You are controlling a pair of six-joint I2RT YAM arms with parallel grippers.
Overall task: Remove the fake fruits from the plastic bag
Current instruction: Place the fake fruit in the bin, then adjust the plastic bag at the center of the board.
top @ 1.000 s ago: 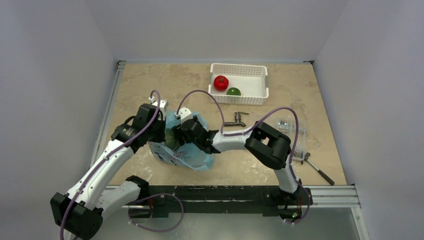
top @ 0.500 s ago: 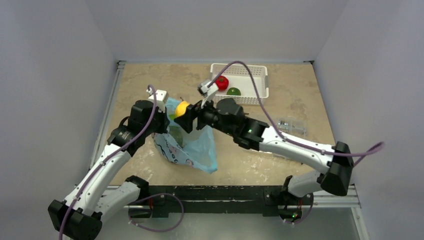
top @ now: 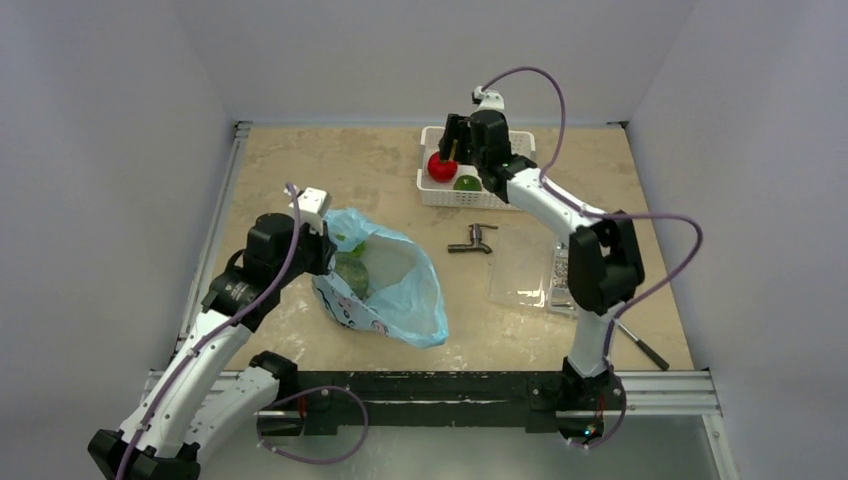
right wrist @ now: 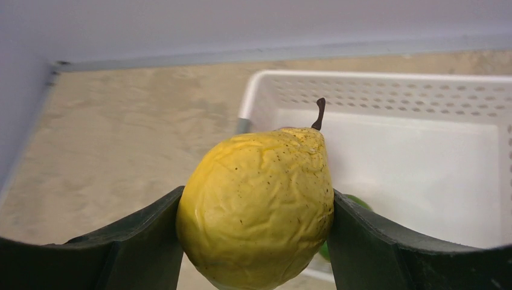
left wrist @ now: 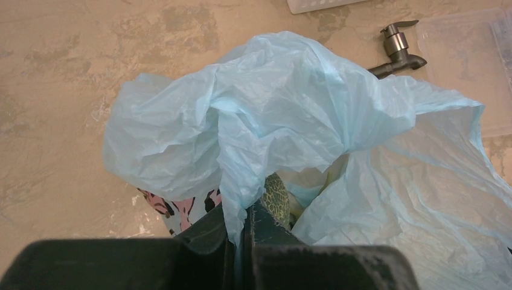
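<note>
I've got the right gripper (right wrist: 256, 244) clamped on the yellow fruit (right wrist: 259, 199), stem up, hanging over the left end of the white basket (top: 500, 200) at the far side. A red apple (top: 441, 167) and a green lime (top: 466, 183) lie in the basket. The left gripper (left wrist: 244, 226) is pinched on a fold of the plastic bag (left wrist: 272, 109), left of centre. I see a dull-green bumpy ball (top: 352, 270) inside the bag mouth. The tap part (top: 472, 240) and clear open box (top: 525, 275) lie to the right, apart from it.

White links (top: 200, 355), black joints (top: 605, 265), purple cables (top: 531, 69); right hand (right wrist: 258, 192) has dark-green fingers (right wrist: 142, 241).
</note>
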